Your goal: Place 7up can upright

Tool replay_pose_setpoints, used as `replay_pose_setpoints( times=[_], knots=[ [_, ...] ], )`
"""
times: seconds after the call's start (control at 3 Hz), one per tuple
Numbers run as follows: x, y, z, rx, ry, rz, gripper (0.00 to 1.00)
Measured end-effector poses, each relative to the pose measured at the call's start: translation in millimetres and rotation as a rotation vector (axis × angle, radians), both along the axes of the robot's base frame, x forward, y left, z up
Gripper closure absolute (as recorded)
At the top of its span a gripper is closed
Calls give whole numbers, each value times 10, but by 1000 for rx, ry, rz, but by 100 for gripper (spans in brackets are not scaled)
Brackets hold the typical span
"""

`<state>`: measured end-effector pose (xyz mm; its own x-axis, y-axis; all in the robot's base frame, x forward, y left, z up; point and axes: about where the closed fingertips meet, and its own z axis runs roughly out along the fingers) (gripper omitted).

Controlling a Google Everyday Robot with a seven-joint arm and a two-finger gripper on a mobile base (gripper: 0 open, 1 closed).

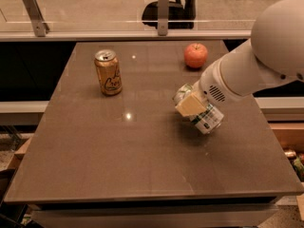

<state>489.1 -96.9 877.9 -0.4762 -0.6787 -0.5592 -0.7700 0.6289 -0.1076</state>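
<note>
Although the brown table [142, 156] fills most of the view, the white robot arm [256, 65] covers only its right-centre zone, entering from the right edge. At the arm's end, the gripper [194, 104] sits low over the tabletop with its fingers clamped on the 7up can [209, 119]. This can is tilted, not upright; contact with the surface cannot be determined. An orange-gold can [108, 73] stands upright well apart at rear left. A red apple [195, 55] rests at the rear, behind the gripper.

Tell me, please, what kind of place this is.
Probably an office or lab building: a glass railing with metal posts runs behind the table, and an office chair stands beyond it. The gripper holds the 7up can tilted over the table's right side.
</note>
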Motion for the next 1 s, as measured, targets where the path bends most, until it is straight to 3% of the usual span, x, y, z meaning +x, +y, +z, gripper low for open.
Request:
replay_pose_setpoints(
  times=[0.33, 0.67, 1.0],
  knots=[
    [8, -182, 218, 110, -83, -33, 100],
    [-51, -361, 525, 177, -158, -55, 100],
    [-130, -423, 724, 259, -232, -50, 100]
  ],
)
